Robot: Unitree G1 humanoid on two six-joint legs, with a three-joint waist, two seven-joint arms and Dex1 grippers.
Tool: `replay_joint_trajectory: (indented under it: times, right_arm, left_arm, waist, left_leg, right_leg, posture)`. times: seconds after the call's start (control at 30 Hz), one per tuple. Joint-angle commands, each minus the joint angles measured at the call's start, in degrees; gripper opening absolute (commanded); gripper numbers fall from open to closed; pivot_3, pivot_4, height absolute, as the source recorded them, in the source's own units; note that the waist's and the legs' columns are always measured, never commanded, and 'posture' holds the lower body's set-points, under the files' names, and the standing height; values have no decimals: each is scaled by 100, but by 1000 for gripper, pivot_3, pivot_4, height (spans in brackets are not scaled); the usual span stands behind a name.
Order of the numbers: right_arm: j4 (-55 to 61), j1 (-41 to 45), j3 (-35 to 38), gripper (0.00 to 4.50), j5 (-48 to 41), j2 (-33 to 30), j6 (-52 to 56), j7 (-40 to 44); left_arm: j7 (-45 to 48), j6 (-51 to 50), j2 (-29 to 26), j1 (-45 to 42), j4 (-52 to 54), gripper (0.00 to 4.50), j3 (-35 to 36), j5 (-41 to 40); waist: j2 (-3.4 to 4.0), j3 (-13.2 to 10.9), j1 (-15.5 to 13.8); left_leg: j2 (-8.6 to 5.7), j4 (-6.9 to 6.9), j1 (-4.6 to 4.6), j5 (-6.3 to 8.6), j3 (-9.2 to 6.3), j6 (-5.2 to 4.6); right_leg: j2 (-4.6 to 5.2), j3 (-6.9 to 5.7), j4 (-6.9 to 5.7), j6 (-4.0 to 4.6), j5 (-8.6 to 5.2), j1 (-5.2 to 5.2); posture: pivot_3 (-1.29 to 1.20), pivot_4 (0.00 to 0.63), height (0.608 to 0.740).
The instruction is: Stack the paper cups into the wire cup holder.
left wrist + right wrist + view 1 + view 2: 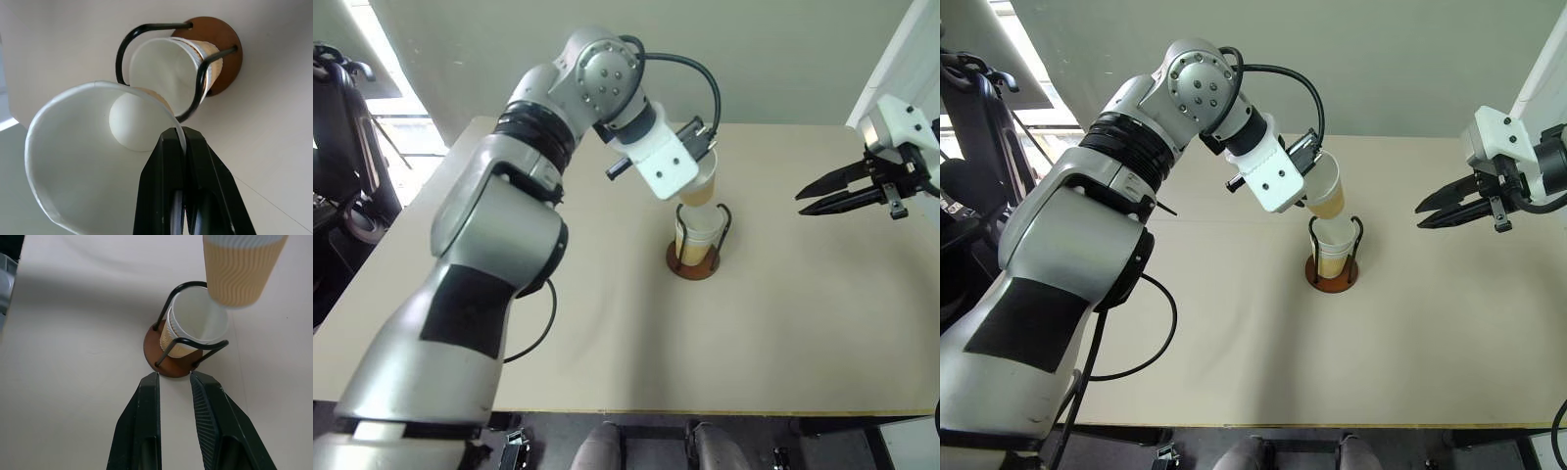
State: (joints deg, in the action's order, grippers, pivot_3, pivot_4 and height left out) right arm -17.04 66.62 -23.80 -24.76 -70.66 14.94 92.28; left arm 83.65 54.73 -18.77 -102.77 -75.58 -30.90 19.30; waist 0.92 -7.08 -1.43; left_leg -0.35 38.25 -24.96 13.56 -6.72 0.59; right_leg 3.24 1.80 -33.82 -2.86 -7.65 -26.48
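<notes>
Near frame centre, above the brown-based black wire cup holder (697,250) already holding nested tan paper cups (193,328): left gripper (182,142) pinched shut on another cup's (1325,188) rim. Next: align, lower, release. Far right, right gripper (815,196) slightly open, empty.

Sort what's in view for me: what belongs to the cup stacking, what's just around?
Job:
- left gripper, shut on the held paper cup
- cups already nested in the wire cup holder
- right gripper, open and empty, off to the side

Just around:
- table
- dark chair beside the table

A beige table (607,333) stands against a pale wall (773,49).
</notes>
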Motion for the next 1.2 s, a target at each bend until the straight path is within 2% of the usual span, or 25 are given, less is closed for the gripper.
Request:
replay_joint_trajectory:
  times: [0.03, 0.7, 1.2]
  right_arm:
    - [180, 147, 135, 918, -161, -126, 104, 22]
    - [173, 195, 195, 918, -149, -54, 195, 22]
    - [172, 88, 288, 918, -109, -79, 178, 22]
  left_arm:
    - [-2, -28, 33, -246, -11, 26, 204, 38]
    - [283, -82, 277, 20, -21, 26, 478, 89]
    - [-74, -117, 431, 177, -27, 26, 410, 357]
  waist:
    - [0, 0, 7]
    - [0, 0, 2]
    - [0, 0, 2]
  left_leg:
    - [1, 1, 1, 0, 5, 0]
    - [1, 14, 2, 4, 15, -8]
    - [4, 45, 3, 12, 56, -21]
  right_leg:
    - [-1, 0, -1, -1, 0, 0]
    - [2, 4, -5, -4, 2, 1]
    - [0, 12, -9, -17, 13, 3]
  posture:
    - [0, 150, 740]
    - [0, 150, 740]
    - [0, 150, 740]
